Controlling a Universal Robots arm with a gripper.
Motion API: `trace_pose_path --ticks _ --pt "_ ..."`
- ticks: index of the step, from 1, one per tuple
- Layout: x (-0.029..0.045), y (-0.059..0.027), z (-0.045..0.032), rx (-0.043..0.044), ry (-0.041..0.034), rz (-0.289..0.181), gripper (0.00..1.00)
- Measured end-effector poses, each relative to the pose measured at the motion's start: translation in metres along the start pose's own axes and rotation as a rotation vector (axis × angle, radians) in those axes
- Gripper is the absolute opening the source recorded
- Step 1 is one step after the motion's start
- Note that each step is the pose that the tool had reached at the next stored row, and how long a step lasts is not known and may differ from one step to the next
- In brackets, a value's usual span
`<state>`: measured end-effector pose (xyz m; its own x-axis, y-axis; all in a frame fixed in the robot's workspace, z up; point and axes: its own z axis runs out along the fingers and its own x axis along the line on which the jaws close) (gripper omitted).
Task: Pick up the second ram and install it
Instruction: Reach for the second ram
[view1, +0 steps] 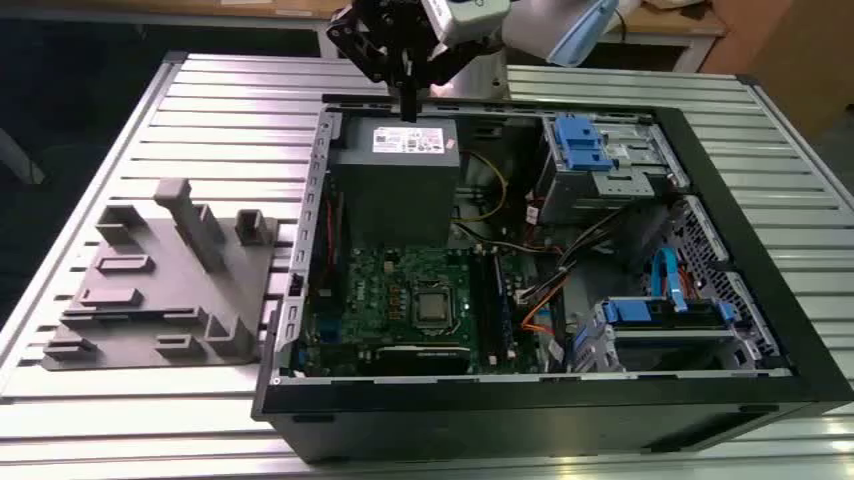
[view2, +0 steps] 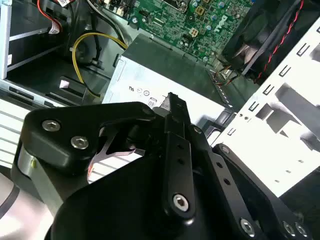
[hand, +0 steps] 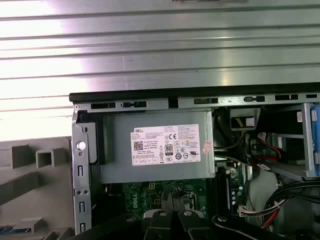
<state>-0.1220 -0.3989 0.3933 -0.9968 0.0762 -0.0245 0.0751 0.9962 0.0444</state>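
Exterior view: the pincer, tips pressed together, hovers over the labelled end of the power supply. The second ram looks seated in the motherboard past that supply's opposite end. Installing seems done; any further press must come straight down.

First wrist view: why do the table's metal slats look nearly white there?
Glare: in the first wrist view the table reflects light strongly; in the exterior view the table looks softer grey, the computer case shadowed inside.
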Motion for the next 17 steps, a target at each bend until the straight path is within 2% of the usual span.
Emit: trace_pose_path --ticks 11,17 --pt "0.0002 0.0 0.0 0.0 0.0 0.0 0.07" --pt "0.0069 -0.0005 -0.0002 0.0001 0.0 0.0 0.07"
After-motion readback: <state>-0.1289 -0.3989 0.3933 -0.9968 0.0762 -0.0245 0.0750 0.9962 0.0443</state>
